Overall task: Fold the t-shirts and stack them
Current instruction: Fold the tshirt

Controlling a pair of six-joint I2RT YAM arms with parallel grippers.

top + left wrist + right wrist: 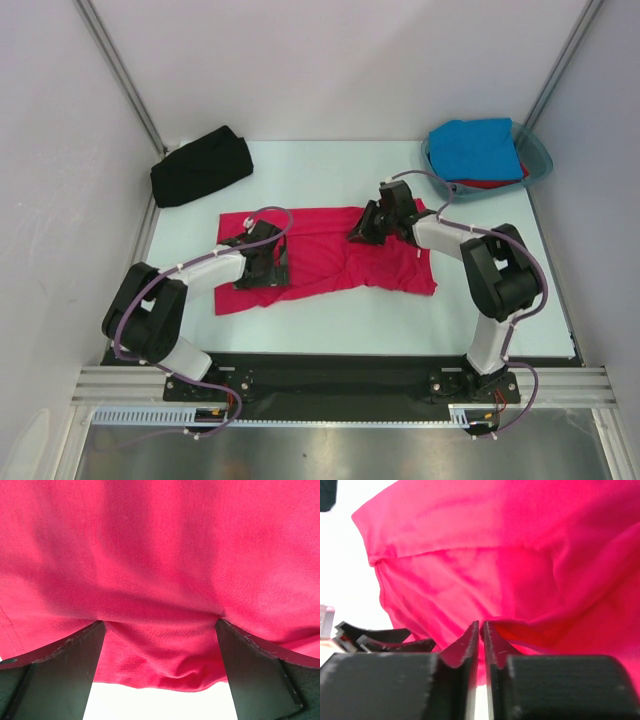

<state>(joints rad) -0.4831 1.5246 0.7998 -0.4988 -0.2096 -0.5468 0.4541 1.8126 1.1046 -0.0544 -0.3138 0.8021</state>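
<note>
Though unclear from above, plain at the wrists: left gripper spread wide astride the crimson-pink t-shirt lying mid table, right gripper pressed nearly together against it.

White panel walls enclose an evenly lit pale green table, aluminium rail in front.

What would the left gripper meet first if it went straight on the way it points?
The pink shirt: its cloth lies right ahead of the open left gripper, probably very close, though depth is unclear.
</note>
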